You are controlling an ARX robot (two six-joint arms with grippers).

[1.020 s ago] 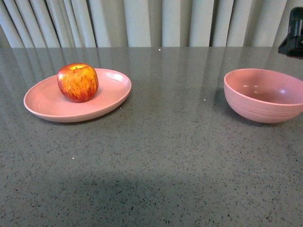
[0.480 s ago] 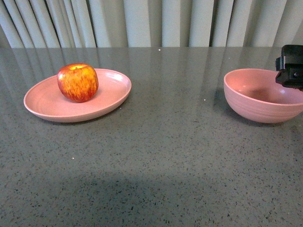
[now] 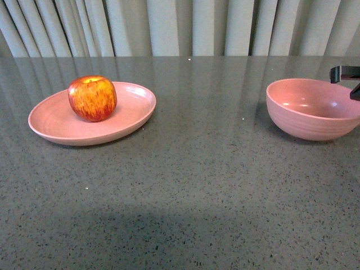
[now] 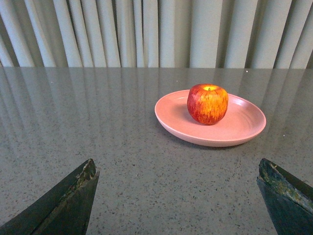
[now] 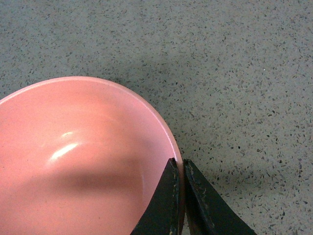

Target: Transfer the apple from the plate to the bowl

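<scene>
Right gripper, lowered, now pinches the bowl by its rim — left gripper spread wide.

Apple red, streaked yellow-orange — plate and bowl matte pink; table grey, black-speckled, beside the right gripper's black fingers.

Left gripper: gaping wide, jaws spreading far apart, holding nothing.
Right gripper: pinching the bowl rim, one jaw inside, one outside; peeking in at front view's right edge.
</scene>
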